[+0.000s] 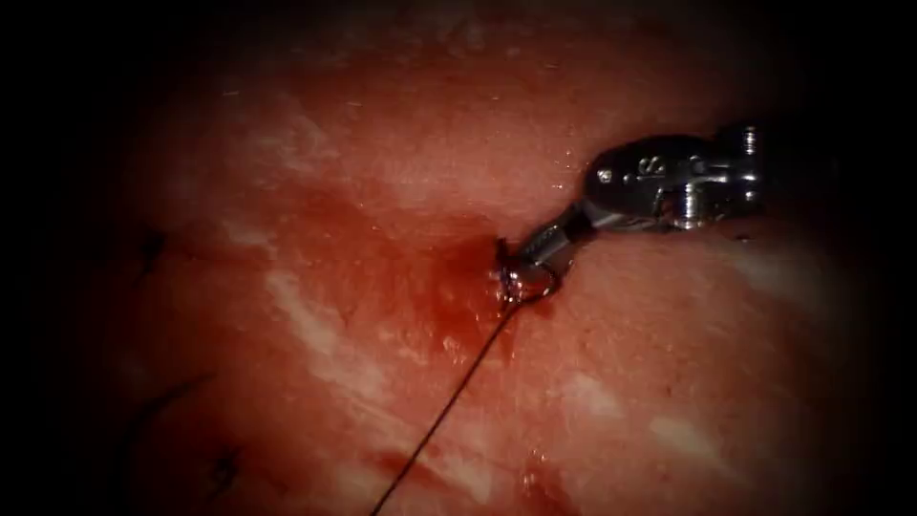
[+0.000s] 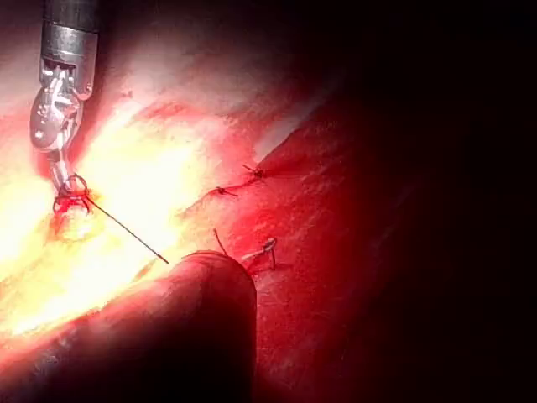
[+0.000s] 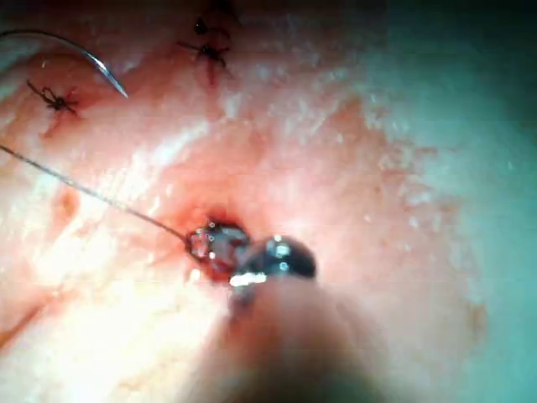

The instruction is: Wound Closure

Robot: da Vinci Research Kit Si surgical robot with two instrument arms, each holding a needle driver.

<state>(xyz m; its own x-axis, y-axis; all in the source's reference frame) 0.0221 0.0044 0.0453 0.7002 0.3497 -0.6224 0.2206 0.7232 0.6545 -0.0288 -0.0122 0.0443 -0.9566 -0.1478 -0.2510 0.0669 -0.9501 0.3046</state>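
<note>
At the cut's (image 1: 501,277) edge, the right tool's (image 1: 535,250) jaws grip the short thread (image 1: 458,392) tail through the loop.

Tissue (image 1: 669,382), thread (image 1: 449,401) trailing across, red fluid (image 1: 458,287)

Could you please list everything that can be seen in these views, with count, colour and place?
Pink-red pork-belly tissue: one, beneath everything else.
Red fluid: one patch, pooled on the tissue just left of the stitch site at the tool tip.
Thin dark thread: one strand, running taut from the loop at the tool tip down toward the endoscope view's lower edge.
Curved silver needle: one, lying free on the tissue beside the older stitches, not in the tissue.
Dark knotted stitches: at least three seen in the wrist views, on the tissue away from the tool.
Right arm's silver needle driver: one, entering from the right, jaws shut on the thread at the stitch site.
</note>
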